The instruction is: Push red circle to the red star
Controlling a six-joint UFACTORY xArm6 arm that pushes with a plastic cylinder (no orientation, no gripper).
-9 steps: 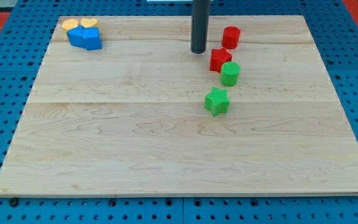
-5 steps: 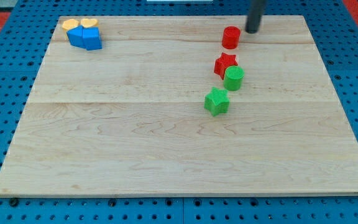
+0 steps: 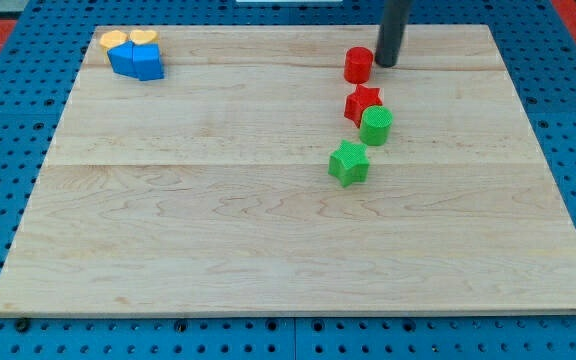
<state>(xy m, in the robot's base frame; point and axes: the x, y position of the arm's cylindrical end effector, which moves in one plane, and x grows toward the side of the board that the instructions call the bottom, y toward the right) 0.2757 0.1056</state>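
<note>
The red circle (image 3: 358, 65) stands near the view's top, right of centre, on the wooden board (image 3: 218, 220). My tip (image 3: 386, 63) is just to its right, touching or almost touching it. The red star (image 3: 363, 104) lies a short way below the red circle, with a small gap between them. A green circle (image 3: 375, 126) touches the red star's lower right side.
A green star (image 3: 349, 163) lies below the green circle. At the view's top left two blue blocks (image 3: 136, 62) sit together with a yellow-orange hexagon (image 3: 115, 40) and a yellow heart (image 3: 144, 38) behind them. Blue pegboard surrounds the board.
My tip moved from left of the red blocks round to the red circle's right, then pushed it a little to the left and down. The red star and green circle shifted slightly.
</note>
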